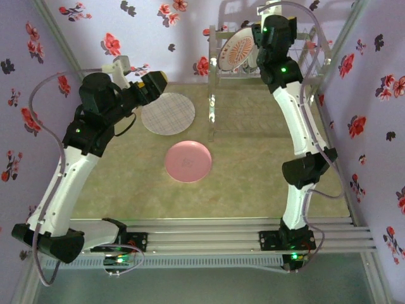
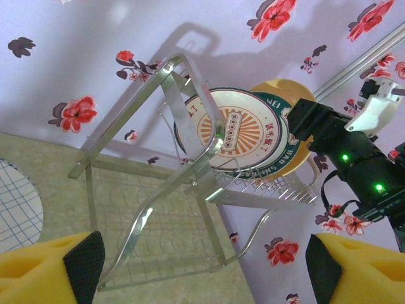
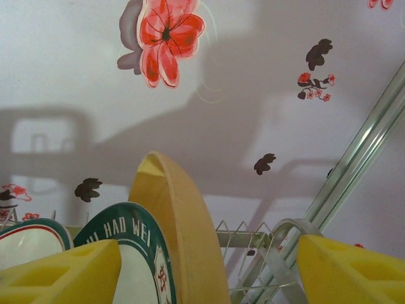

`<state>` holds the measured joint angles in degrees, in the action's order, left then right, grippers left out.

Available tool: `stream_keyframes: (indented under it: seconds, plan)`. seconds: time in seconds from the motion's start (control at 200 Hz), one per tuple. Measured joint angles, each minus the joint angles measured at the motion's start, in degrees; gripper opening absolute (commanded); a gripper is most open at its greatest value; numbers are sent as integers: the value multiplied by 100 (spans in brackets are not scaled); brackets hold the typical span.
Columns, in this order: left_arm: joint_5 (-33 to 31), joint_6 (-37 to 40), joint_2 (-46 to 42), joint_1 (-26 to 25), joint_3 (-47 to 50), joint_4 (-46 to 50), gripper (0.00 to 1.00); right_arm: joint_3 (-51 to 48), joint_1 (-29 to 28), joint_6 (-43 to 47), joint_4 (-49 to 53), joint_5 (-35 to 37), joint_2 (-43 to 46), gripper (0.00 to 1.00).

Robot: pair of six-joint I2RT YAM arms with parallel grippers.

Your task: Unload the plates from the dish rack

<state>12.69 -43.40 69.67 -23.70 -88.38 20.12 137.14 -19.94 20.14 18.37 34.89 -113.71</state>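
Observation:
The dish rack (image 1: 285, 63) stands at the back right against the wall. In it stand a white plate with an orange radial pattern (image 1: 237, 50), a teal-rimmed plate (image 3: 136, 244) and a plain yellow plate (image 3: 183, 228). My right gripper (image 3: 209, 272) is open over the rack, its yellow fingers (image 3: 348, 272) astride the yellow plate's rim with a gap on the right side. My left gripper (image 2: 202, 272) is open and holds nothing, hovering by a checked plate (image 1: 168, 114) lying on the table. A pink plate (image 1: 188, 161) lies flat mid-table.
The rack's tall metal legs (image 2: 190, 190) rise from the green table (image 1: 253, 171). Flowered walls close in at the back and on both sides. The right arm (image 2: 354, 164) reaches over the rack's right end.

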Motion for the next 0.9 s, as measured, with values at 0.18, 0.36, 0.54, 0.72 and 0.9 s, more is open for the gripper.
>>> stream_keyframes:
  seconds: [0.18,0.36,0.54,0.72,0.9]
  plan:
    - [2,-20,0,15,0,-2,85,48,0,181,-76,103,-129,50]
    - [39,-63,0,26,0,-4,85,94,0,356,-177,138,-151,36]
    - [44,-94,0,26,0,-37,85,214,-2,446,-238,142,-212,24]
    - [66,-107,0,37,2,-46,86,223,-13,649,-352,219,-254,19]
    - [105,-114,7,37,2,-70,86,236,-20,1001,-472,468,-302,14]
